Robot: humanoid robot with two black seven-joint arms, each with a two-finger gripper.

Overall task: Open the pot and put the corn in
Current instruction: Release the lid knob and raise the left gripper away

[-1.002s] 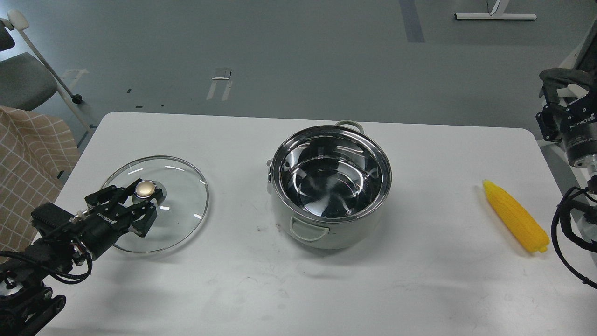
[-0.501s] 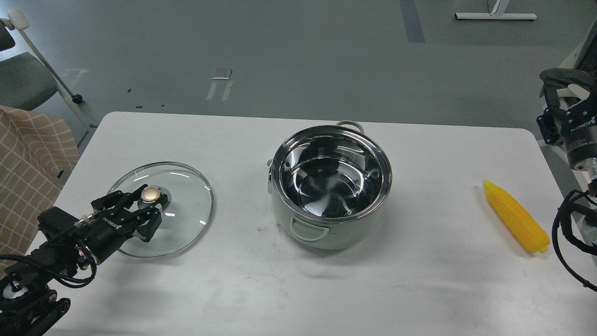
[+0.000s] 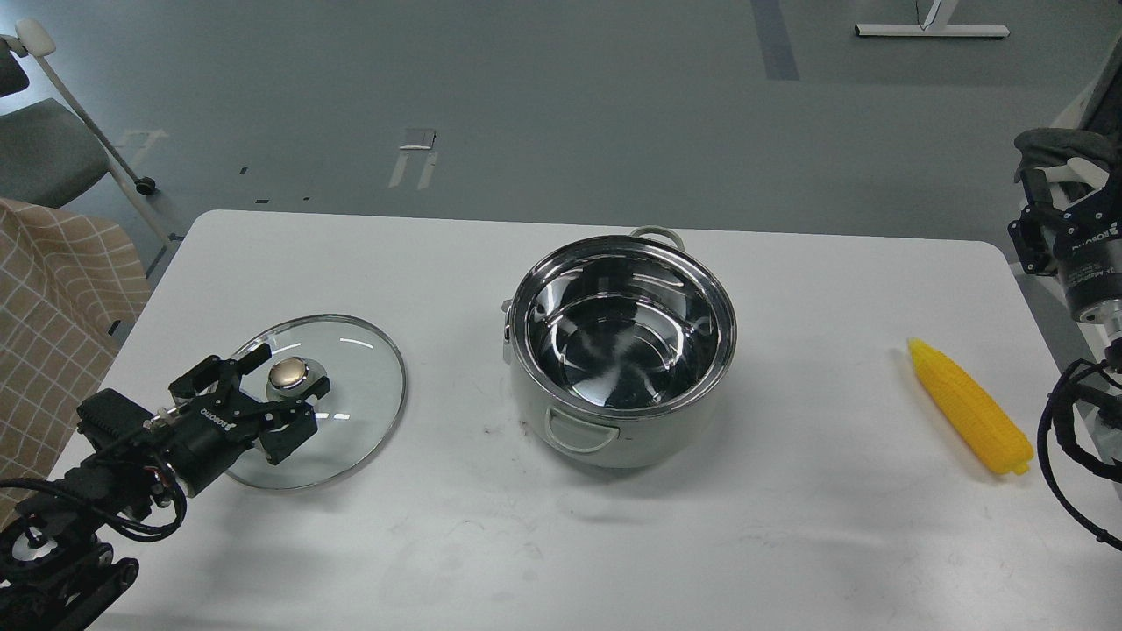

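The pot (image 3: 618,350) stands uncovered in the middle of the table, its shiny steel inside empty. The corn (image 3: 969,406) lies on the table at the far right, apart from the pot. The glass lid (image 3: 351,386) lies flat on the table to the left of the pot. My left gripper (image 3: 284,391) is over the lid with its fingers spread on either side of the gold knob (image 3: 287,374). My right gripper (image 3: 1047,197) hangs at the right edge beyond the table, above and behind the corn; its fingers are dark and cannot be told apart.
The white table (image 3: 789,526) has bare surface between pot and corn and along the front. A chair (image 3: 44,149) and a checked cloth (image 3: 53,289) are off the table's left side.
The lid has moved a little right and toward the front with my left gripper and now rests flat. The left fingers have spread away from the knob. The right arm has barely moved.
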